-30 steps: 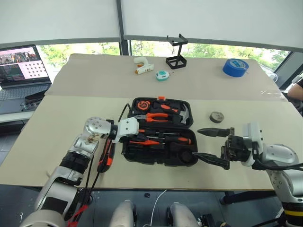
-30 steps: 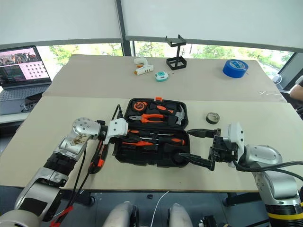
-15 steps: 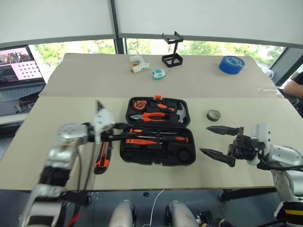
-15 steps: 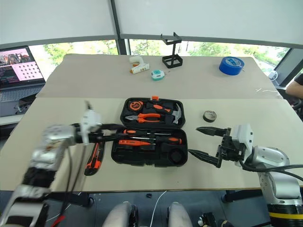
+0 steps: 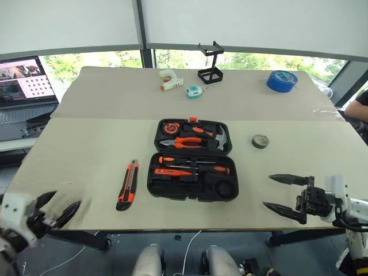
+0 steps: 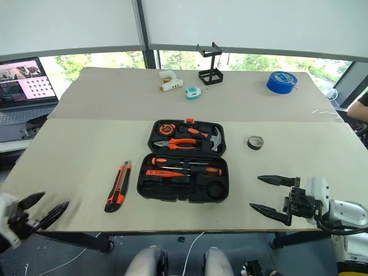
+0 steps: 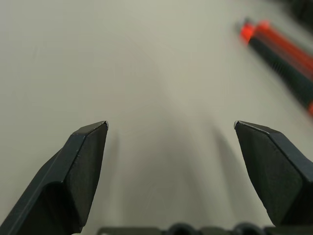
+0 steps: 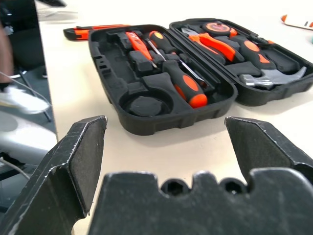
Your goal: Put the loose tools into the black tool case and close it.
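While the black tool case lies open flat at the middle of the table, two black-and-orange screwdrivers and a slim orange tester rest in its near half. Left of the case lies the utility knife; right of it, the small grey tape roll. The left gripper (fingers spread, empty) hangs off the case's near-left, the right gripper equally wide at its near-right.

No lettering, label, brand or number can be read on anything.
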Robot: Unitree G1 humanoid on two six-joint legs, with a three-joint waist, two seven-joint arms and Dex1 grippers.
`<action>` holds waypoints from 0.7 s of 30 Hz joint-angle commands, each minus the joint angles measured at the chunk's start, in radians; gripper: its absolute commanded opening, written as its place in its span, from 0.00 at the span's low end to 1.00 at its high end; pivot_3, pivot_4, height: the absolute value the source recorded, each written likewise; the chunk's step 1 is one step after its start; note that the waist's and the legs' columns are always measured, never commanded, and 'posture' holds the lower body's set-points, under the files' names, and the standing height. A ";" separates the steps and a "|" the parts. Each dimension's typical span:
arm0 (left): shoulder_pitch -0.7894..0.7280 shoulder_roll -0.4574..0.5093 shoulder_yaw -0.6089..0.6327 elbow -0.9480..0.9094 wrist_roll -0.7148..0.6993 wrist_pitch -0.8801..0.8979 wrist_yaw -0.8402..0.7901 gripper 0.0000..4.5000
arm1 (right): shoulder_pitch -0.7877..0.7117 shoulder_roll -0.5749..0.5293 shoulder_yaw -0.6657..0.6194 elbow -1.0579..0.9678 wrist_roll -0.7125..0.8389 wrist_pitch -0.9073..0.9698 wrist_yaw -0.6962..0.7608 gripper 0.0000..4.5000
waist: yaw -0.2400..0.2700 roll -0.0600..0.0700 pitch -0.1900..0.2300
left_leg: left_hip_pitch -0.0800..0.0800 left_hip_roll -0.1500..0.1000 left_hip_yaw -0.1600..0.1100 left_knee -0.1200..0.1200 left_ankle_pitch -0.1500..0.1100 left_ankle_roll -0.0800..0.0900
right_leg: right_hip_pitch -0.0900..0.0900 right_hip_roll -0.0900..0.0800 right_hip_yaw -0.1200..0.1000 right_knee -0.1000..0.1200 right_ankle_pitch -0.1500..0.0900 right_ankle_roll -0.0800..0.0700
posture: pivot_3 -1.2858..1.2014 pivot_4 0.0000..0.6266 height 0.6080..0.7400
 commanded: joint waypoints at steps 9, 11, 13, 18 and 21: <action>-0.148 0.051 -0.091 -0.391 -0.296 0.468 0.275 0.99 | -0.106 0.101 0.085 -0.280 0.116 0.112 -0.108 1.00 | 0.008 0.000 0.000 | -0.004 0.000 0.000 0.000 0.000 0.000 | -0.004 -0.001 0.000 0.001 0.004 0.006 | 0.52 0.24 1.00; -0.234 0.006 -0.161 -0.445 -0.337 0.552 0.405 0.99 | -0.112 0.099 0.108 -0.320 0.136 0.166 -0.129 1.00 | 0.009 0.000 0.000 | -0.004 -0.001 0.000 0.000 0.000 0.000 | -0.004 -0.001 0.000 0.002 0.004 0.006 | 0.52 0.24 1.00; -0.294 -0.049 -0.232 -0.478 -0.346 0.611 0.507 0.99 | -0.118 0.109 0.115 -0.328 0.128 0.167 -0.143 1.00 | 0.008 -0.001 0.000 | -0.003 -0.001 -0.001 0.000 0.000 0.000 | -0.003 -0.002 0.000 0.002 0.005 0.007 | 0.52 0.24 1.00; -0.355 -0.116 -0.409 -0.478 -0.212 0.660 0.682 0.99 | -0.122 0.106 0.114 -0.326 0.118 0.173 -0.156 1.00 | 0.001 -0.001 0.000 | -0.001 -0.002 -0.001 -0.001 -0.001 0.000 | 0.000 -0.001 0.001 0.001 0.005 0.008 | 0.52 0.24 1.00; -0.357 -0.107 -0.478 -0.465 -0.153 0.665 0.712 0.99 | -0.123 0.101 0.111 -0.331 0.119 0.178 -0.166 1.00 | 0.002 -0.001 0.000 | 0.000 -0.002 -0.001 -0.002 -0.001 0.000 | 0.000 0.000 0.002 0.001 0.005 0.007 | 0.52 0.24 1.00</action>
